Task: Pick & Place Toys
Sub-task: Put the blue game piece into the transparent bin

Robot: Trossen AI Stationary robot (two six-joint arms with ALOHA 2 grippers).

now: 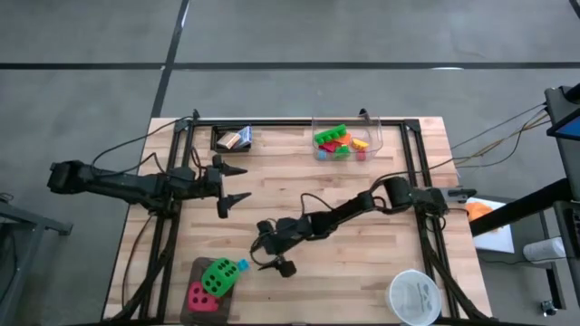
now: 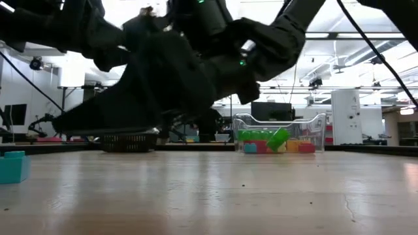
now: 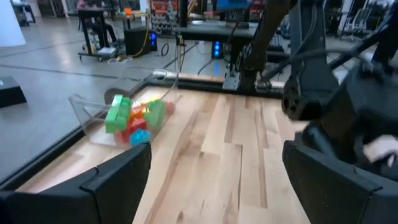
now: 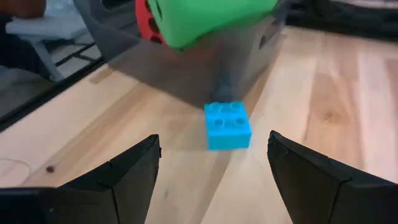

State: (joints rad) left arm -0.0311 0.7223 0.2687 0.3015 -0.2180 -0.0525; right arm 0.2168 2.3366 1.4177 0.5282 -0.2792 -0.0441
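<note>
Toys lie in several places on the surface (image 1: 299,181). A clear tub (image 1: 347,138) at the far edge holds a heap of small bricks (image 1: 337,141) in green, red, orange and yellow (a blue piece shows among them in the left wrist view). A dark tray (image 1: 207,288) at the near edge carries the green die (image 1: 217,276) and the red die (image 1: 199,293). One blue brick (image 4: 227,125) sits bare on the wood, just beside that tray. A dark bin (image 1: 232,138) at the far left corner holds small card packs (image 1: 236,139). A round white bowl (image 1: 414,297) stands at the near right corner; what it holds cannot be told.

The right tool (image 1: 275,259) hangs low near the tray, its fingers spread wide and holding nothing, with the blue brick lying ahead of them between the tips. The left tool (image 1: 234,184) hovers over the left side of the surface, also wide open and empty, pointing toward the tub.
</note>
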